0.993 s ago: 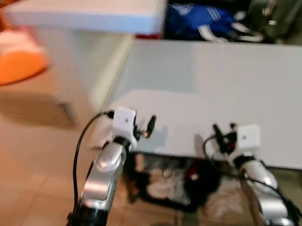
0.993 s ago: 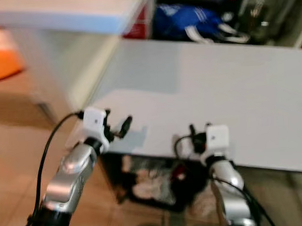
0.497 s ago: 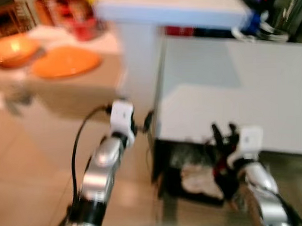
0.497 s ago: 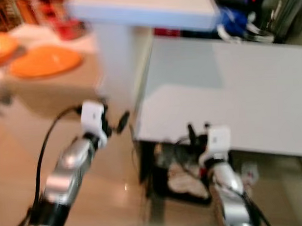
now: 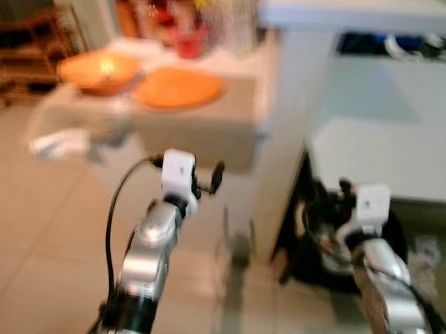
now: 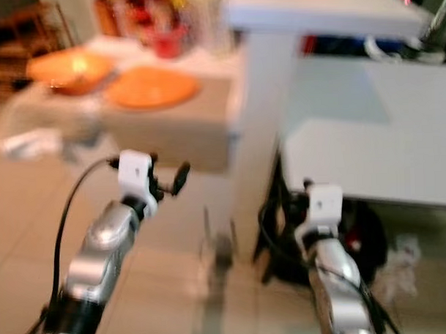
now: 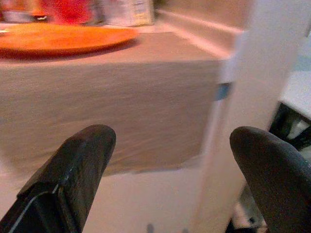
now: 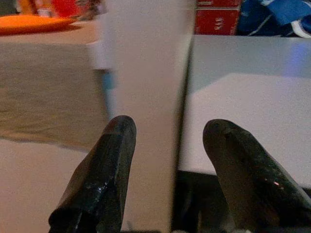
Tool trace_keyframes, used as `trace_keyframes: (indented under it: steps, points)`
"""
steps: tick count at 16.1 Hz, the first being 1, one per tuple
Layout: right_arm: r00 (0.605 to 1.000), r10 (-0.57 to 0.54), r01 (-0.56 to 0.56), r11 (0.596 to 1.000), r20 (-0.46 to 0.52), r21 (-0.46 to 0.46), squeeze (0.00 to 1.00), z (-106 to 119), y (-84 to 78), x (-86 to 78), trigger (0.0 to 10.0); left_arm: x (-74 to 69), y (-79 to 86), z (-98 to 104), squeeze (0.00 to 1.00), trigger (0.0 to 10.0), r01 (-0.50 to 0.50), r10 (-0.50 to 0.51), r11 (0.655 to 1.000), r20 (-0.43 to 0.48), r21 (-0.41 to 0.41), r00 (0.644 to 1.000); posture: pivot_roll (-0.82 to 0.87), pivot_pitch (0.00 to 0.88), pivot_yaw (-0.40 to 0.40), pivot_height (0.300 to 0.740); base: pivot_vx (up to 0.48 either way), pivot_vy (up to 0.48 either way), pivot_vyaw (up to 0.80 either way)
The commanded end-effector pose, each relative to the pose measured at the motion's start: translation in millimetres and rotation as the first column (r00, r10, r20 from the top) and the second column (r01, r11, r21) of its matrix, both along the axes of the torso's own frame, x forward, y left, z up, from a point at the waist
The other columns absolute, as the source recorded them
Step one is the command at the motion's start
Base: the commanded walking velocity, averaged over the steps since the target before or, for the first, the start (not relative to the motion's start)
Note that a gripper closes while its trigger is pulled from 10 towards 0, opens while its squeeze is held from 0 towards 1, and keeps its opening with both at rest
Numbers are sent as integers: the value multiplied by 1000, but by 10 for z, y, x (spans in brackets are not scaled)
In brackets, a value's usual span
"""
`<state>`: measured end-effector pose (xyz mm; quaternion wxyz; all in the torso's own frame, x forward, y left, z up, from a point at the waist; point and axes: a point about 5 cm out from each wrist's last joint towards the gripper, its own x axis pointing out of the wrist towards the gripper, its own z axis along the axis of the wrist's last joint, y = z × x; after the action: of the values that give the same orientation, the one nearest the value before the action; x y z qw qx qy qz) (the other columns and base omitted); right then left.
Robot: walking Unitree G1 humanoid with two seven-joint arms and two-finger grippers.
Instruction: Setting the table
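Above tiled floor (image 5: 35, 239), both arms forward, jaws apart.

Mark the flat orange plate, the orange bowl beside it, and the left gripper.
flat orange plate (image 5: 178, 88), left eye view, middle of its top face.
orange bowl (image 5: 97, 71), left eye view, its inner hollow.
left gripper (image 7: 170, 160), left wrist view, gap midway between the open fingertips.

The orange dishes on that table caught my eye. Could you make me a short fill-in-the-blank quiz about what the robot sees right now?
1. The flat plate on the table is coloured ____.
2. Beside the plate stands an orange ____.
3. The left gripper has its two black fingers spread ____, holding nothing.
4. The right gripper holds ____ between its fingers.

Missing words: orange; bowl; open; nothing
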<state>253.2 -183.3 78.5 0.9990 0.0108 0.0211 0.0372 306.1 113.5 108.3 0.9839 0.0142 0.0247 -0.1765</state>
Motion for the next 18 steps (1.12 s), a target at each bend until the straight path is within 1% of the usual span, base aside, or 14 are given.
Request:
trace_keyframes:
  steps: [1,3,6,7,8,9,10,12,14,15,16,18]
  points:
    - [1000,18,-18,1000,19,6,0,52,31,29,10000,10,38,23,0,10000,-13,13,1000,6,2,1000,-24,0,-3,740,0,480,0]
    - [999,23,-23,1000,22,1,0,60,34,34,10000,-1,13,7,0,10000,14,-14,1000,2,18,1000,-24,0,-5,740,0,480,0]
    - [999,26,-25,1000,36,-11,0,87,21,58,10000,33,-12,40,0,10000,0,0,1000,21,7,1000,-27,0,-11,740,0,480,0]
    - [998,17,-16,1000,57,-17,0,117,12,65,10000,40,-9,42,0,10000,-6,6,1000,23,7,1000,-28,0,-10,740,0,307,0]
    - [995,-9,11,1000,101,-22,0,178,-13,74,10000,46,-3,46,0,10000,-12,11,1000,26,7,1000,-28,0,-8,740,0,0,0]
    - [985,-68,69,998,158,-6,0,266,-66,84,10000,47,11,68,0,10000,-23,23,1000,47,12,999,-27,0,-7,740,0,0,0]
    - [982,-106,105,994,158,16,0,280,-102,94,10000,49,19,92,0,10000,-29,28,1000,65,8,997,-27,0,-5,740,0,0,0]
    - [980,-161,161,987,115,3,0,220,-161,120,10000,63,24,123,0,10000,-38,38,999,80,6,996,-25,0,-6,740,0,0,0]
    - [980,-160,159,987,115,16,0,211,-159,125,10000,73,28,134,0,10000,-41,40,999,84,11,996,-21,0,-7,740,0,0,0]
    - [977,-173,171,985,124,28,584,215,-165,123,10000,75,30,132,0,10000,-43,41,999,85,16,996,-20,0,-8,740,0,0,0]
    - [976,-178,176,984,125,28,1000,215,-169,123,10000,76,32,126,0,10000,-45,43,999,84,19,996,-20,0,-9,740,0,0,0]
    - [981,-153,154,988,122,-1,1000,206,-134,134,10000,67,19,124,0,10000,-44,42,999,91,25,995,-19,0,-11,740,0,0,0]
